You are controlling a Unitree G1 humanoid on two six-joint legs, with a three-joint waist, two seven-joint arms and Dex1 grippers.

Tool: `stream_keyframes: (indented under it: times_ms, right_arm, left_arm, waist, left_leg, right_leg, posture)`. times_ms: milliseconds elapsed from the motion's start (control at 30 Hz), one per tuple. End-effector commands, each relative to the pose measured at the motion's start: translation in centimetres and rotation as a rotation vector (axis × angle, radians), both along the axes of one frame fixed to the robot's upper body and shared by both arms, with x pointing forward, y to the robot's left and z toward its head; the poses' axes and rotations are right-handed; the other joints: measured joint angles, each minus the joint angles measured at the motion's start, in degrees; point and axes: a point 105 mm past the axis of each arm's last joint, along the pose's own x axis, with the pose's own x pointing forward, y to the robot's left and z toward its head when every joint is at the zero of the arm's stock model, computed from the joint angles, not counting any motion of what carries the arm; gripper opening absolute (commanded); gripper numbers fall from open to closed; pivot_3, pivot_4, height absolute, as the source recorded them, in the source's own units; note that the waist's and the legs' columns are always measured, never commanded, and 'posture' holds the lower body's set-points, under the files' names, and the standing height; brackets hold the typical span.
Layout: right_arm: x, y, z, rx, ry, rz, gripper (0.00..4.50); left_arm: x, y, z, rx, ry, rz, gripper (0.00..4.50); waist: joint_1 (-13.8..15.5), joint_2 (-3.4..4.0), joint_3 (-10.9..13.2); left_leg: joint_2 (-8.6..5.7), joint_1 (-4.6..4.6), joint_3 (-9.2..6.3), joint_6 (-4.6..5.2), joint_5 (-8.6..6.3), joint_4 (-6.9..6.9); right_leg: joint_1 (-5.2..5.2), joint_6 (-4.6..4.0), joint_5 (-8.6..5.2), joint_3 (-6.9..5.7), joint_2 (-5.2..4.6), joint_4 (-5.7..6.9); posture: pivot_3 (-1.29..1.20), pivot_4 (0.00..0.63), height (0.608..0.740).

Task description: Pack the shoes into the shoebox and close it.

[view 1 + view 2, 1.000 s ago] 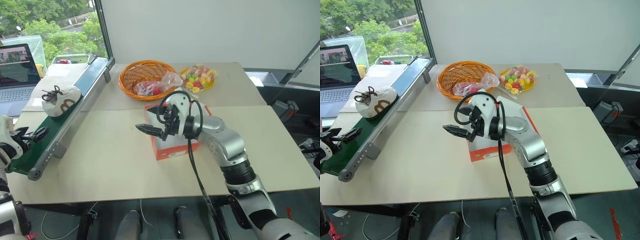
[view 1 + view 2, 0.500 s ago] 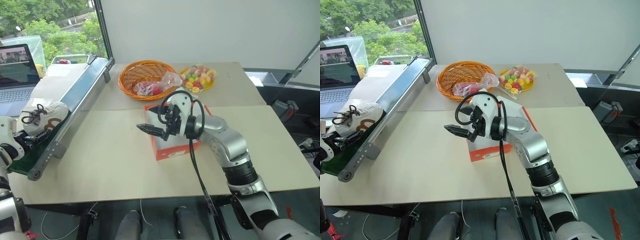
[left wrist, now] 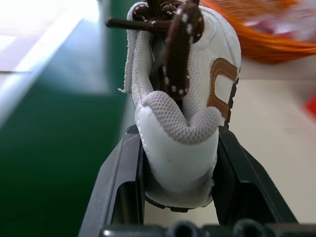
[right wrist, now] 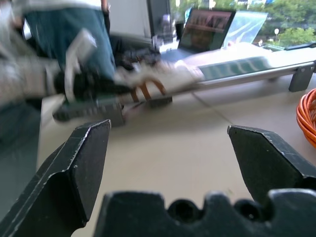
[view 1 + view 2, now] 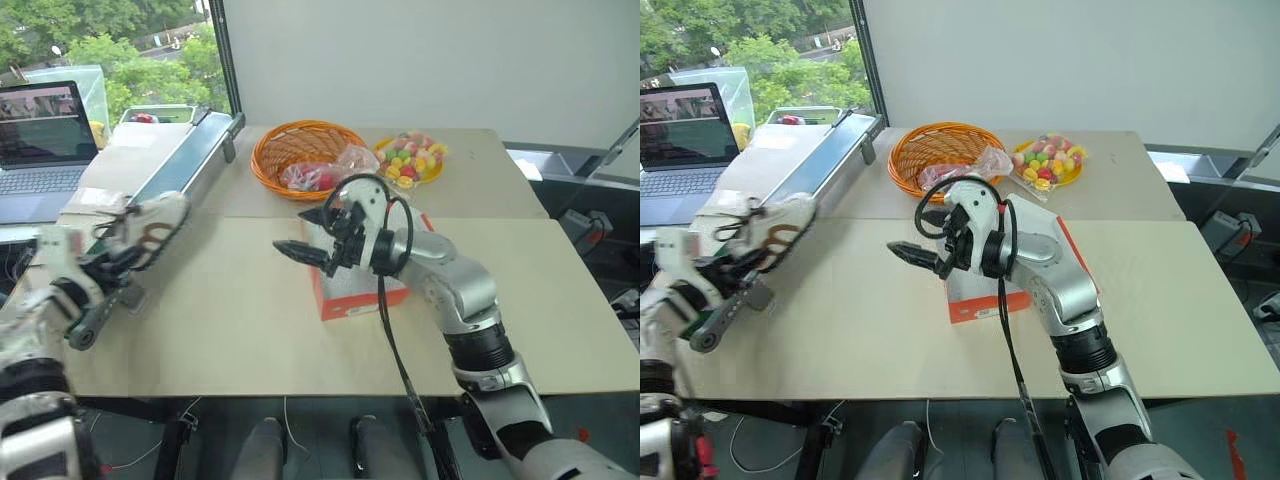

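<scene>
- The left gripper (image 3: 177, 182) is clamped on the heel of 1 white shoe (image 3: 182, 103), 1 black finger (image 3: 126, 182) on each side of it, as the left wrist view shows; the dark laces hang loose over the top.
- In the head views that shoe (image 5: 150, 222) sits at the near end of the green conveyor (image 5: 185, 165), off to the robot's left and well apart from the shoebox (image 5: 365, 285).
- The right gripper (image 5: 292, 250) hangs wide and empty over the table (image 5: 230, 330), just beside the shoebox's left side, with the arm lying across the box.
- The shoebox stands near the middle of the table, mostly hidden by that arm, so how far its lid is open cannot be told.
- Risk 1: the grip is on the soft heel alone, so the toe may sag or swing on the way across and the shoe could slip out.
- Risk 2: the loose laces may snag on the conveyor's edge or on the box rim.
- Risk 3: the right arm covers the box, so the 2 arms could meet, or the shoe could land on the arm instead of inside.
- An orange basket (image 5: 300, 150) and a plate of sweets (image 5: 410, 158) stand behind the box, far enough to stay out of the way.
</scene>
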Motion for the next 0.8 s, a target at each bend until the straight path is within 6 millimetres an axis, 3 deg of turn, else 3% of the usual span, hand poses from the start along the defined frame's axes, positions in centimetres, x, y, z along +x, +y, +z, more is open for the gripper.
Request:
stream_keyframes:
  times_ms: [33, 267, 667, 800]
  right_arm:
    - [0.8, -1.1, 3.3, 0.136, -0.003, -0.06, 4.5]
    - [1.9, -2.0, 4.7, 0.275, 0.078, -0.136, 4.5]
    - [2.8, -3.0, 5.3, 0.315, 0.093, -0.205, 4.5]
    - [3.2, -3.2, 5.5, 0.329, 0.095, -0.224, 4.5]
  left_arm:
    - [0.1, -4.8, 4.9, -0.066, -0.175, -0.034, 1.44]
    - [-1.0, -14.4, 8.4, -0.253, -0.266, -0.183, 1.44]
    - [-2.6, -20.3, 11.1, -0.362, -0.299, -0.292, 1.44]
    - [-3.5, -21.3, 10.6, -0.359, -0.277, -0.333, 1.44]
  waist:
    - [-0.25, -0.03, 0.01]
    - [-1.28, -0.03, 0.01]
    - [-1.24, -0.02, 0.01]
    - [-1.3, -0.02, 0.01]
  left_leg:
    - [-0.01, -0.02, 0.0, -0.01, -0.01, 0.01]
    - [0.04, 0.12, 0.09, -0.01, -0.01, -0.02]
    - [0.03, 0.09, 0.13, -0.01, 0.0, 0.02]
    - [0.03, 0.1, 0.13, -0.01, 0.0, 0.02]
  right_leg:
    - [-0.04, 0.0, 0.0, -0.01, 0.02, -0.03]
    - [0.02, -0.04, 0.02, 0.04, 0.07, -0.03]
    - [0.06, -0.04, 0.02, 0.06, 0.12, -0.11]
    - [0.06, -0.04, 0.02, 0.06, 0.13, -0.11]
  posture:
    - [0.0, 0.15, 0.74]
    - [0.0, 0.15, 0.74]
    - [0.0, 0.15, 0.74]
    - [0.0, 0.15, 0.74]
